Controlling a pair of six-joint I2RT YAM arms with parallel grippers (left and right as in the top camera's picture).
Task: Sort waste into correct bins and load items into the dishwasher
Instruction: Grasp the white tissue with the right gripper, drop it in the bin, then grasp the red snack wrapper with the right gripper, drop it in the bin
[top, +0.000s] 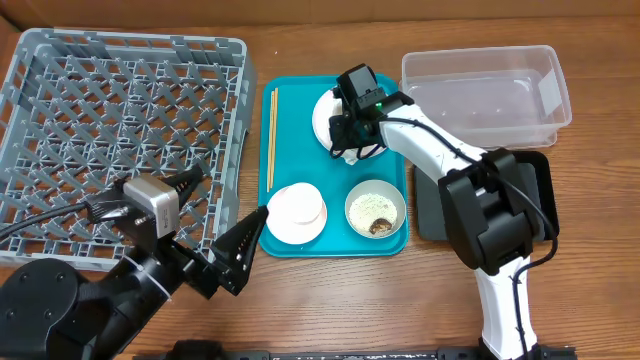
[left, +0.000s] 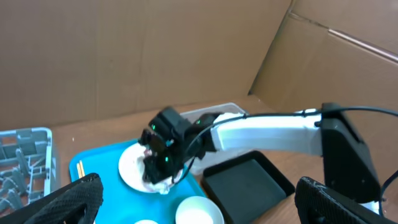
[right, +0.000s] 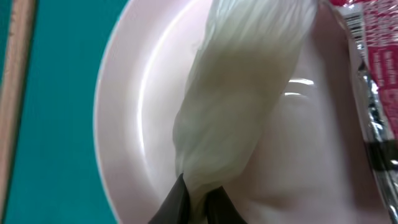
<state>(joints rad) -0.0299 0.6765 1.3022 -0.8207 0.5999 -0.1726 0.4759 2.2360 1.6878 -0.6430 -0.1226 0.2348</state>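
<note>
Working down from the big stuff: the large square grey plastic dish rack (top: 120, 120) fills the upper left of the overhead view. The teal rectangular serving tray (top: 295, 140) sits mid-frame, and at its upper right is the round pale-pink plate (right: 143, 124) with the crumpled white paper napkin (right: 242, 93) over it.

I'd guess the napkin is nearly weightless, soft and floppy, so it'll dangle and could tear if snagged. Pinching one bunched end seems right, and that's where the right gripper (right: 196, 205) has it, jaws clamped on the napkin's lower tip.

Looks-wise it's pleated, slightly see-through white, lying beside a red shiny snack wrapper (right: 379, 74). The left gripper (top: 212, 218) hangs lower left, jaws wide apart, empty.
</note>
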